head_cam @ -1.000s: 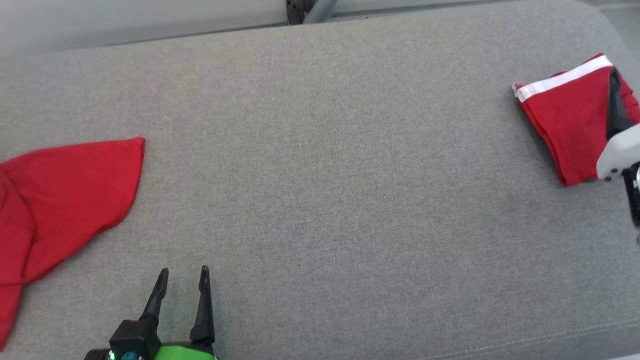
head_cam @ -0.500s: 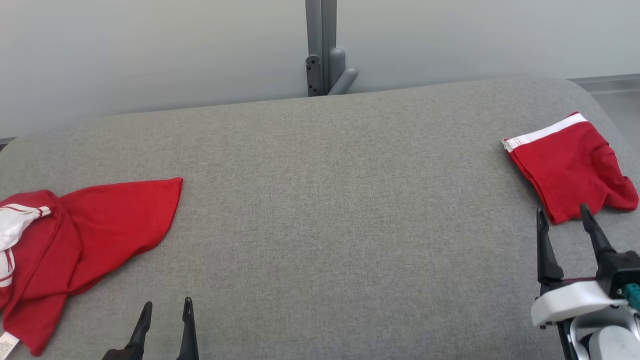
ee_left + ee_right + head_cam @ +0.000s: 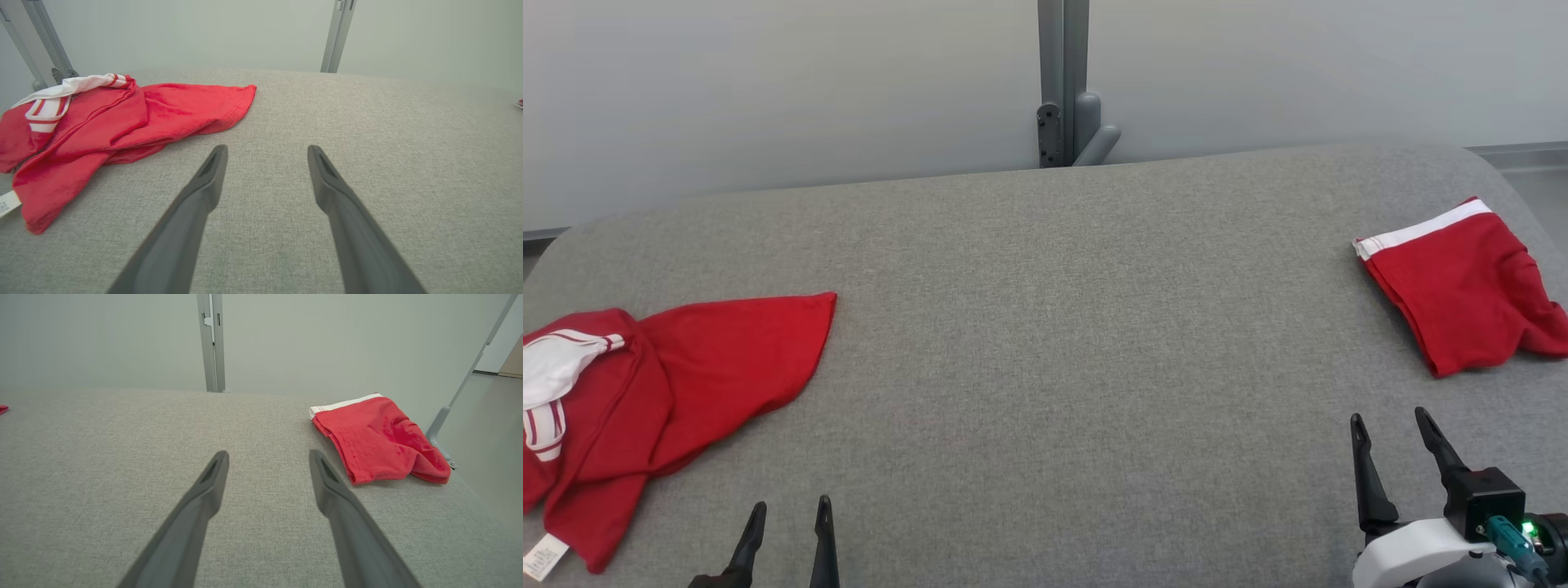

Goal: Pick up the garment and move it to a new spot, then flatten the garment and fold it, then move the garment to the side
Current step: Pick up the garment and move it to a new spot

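From the head view, a grey fabric-covered counter (image 3: 1054, 327) carries two red pieces set well apart. A folded garment (image 3: 1462, 294) with a white band lies at the far right edge, and a crumpled garment (image 3: 678, 376) with a white, red-striped part lies bunched at the far left. The left hand (image 3: 791, 510) sits at the lower left and the right hand (image 3: 1388, 418) at the lower right. Both have their fingers spread and hold nothing, and neither touches any cloth. An upright grey post (image 3: 1063, 82) rises behind the counter. In the left wrist view, the left hand (image 3: 266, 150) is wide open above bare fabric. The crumpled garment (image 3: 122, 118) lies ahead and off to one side of the fingers, near but apart, with a small white label (image 3: 6, 203) at its near corner. In the right wrist view, the right hand (image 3: 267, 454) is equally open and empty, and the folded garment (image 3: 376, 437) lies just beyond its outer finger, close to the counter's edge. By the look of it, one piece is folded and set aside, and the pick-up step for the crumpled one is not yet begun. The next move likely calls for the left hand to reach across, pinch a raised fold and carry the cloth to the bare middle. It should take hold of one layer only, so the piece can be spread flat.
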Robot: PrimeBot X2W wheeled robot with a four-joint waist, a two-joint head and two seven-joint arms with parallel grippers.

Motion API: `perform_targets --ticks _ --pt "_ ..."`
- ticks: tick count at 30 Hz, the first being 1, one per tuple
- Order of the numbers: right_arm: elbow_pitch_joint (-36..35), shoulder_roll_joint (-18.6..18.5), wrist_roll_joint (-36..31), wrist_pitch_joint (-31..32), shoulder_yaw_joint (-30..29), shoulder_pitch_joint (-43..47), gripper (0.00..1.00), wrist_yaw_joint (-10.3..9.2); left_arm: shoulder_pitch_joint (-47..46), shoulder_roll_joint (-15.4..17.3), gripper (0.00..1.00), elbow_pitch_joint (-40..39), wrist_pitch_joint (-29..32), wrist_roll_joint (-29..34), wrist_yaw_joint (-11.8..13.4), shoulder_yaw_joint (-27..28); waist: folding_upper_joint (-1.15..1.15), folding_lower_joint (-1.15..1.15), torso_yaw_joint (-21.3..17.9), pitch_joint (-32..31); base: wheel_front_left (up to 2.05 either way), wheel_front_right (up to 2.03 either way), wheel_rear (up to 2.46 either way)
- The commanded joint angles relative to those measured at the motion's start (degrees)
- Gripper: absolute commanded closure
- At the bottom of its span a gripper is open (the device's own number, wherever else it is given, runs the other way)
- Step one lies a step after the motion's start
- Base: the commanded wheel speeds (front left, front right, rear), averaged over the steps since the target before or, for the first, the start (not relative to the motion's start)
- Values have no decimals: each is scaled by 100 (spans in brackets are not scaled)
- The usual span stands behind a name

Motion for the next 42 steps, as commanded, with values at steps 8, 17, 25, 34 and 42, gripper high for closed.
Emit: perform_targets --ticks 8,17,25,34,42 --pt "95 8 -9 -17 108 -33 0 -10 -125 -4 0 1 1 47 -73 -16 24 0 106 -9 0 0 0" --pt "56 12 91 -18 349 -74 0 -10 -84 -3 0 -91 1 66 -72 -61 24 0 381 -77 0 0 0" --pt "111 14 260 -18 728 82 0 -9 115 0 0 -144 1 61 -18 -36 24 0 1261 -262 0 0 0" --pt "187 10 432 -18 1089 23 0 -10 337 0 0 -214 1 68 -18 116 24 0 2182 -393 0 0 0" --pt "247 7 471 -18 1189 71 0 -10 402 -1 0 -303 1 1 -18 207 24 0 2308 -358 0 0 0"
